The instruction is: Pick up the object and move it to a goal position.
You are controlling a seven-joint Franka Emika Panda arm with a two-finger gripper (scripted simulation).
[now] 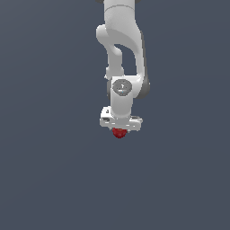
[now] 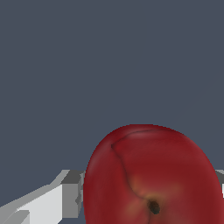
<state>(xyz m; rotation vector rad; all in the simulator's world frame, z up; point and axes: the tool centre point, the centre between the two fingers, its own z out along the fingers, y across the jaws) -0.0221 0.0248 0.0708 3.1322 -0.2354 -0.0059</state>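
Object: the red apple-like ball (image 2: 153, 175) sits between our gripper (image 1: 119, 130) fingers
Claw: closed on it, we judge
Handling: smooth, round, likely slippery; we hold across its widest middle

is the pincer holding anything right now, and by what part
Likely the red apple-like ball: the pincer has a finger at each of its sides, though actual contact is hidden.

Dark red apple (image 2: 153, 175), white tool (image 1: 120, 128), grey-blue backdrop (image 1: 45, 134)
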